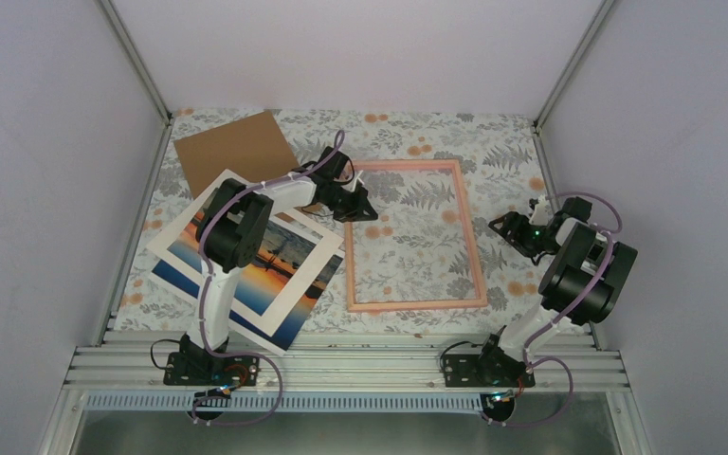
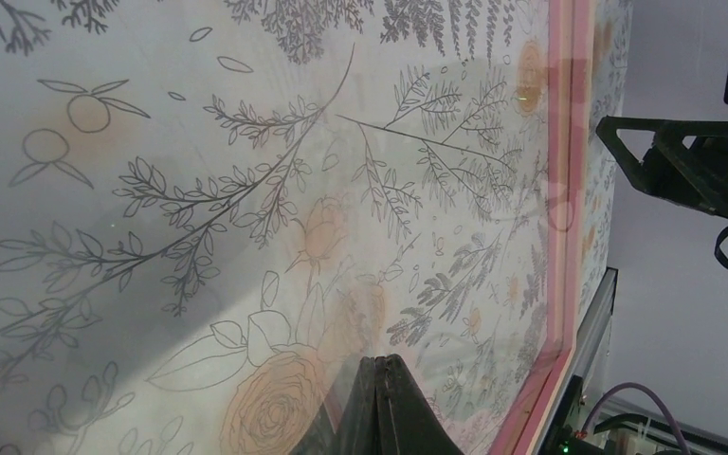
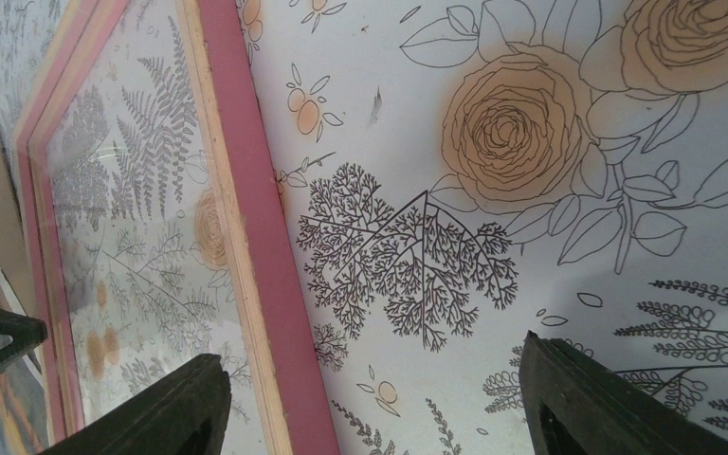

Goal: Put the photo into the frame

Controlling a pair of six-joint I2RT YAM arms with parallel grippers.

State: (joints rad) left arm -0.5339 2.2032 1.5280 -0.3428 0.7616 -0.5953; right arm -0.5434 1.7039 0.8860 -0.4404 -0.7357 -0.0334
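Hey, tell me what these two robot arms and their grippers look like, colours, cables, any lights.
The left arm and right arm have white links joined by chunky black cylindrical motor housings, on black bases. A thin lavender cable loops along each. The left gripper and right gripper have matte black, wedge-shaped fingers. A small green light glows near the right wrist.

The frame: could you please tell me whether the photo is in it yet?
Empty: the tablecloth shows through the frame, and the photo lies left of it under the mat.
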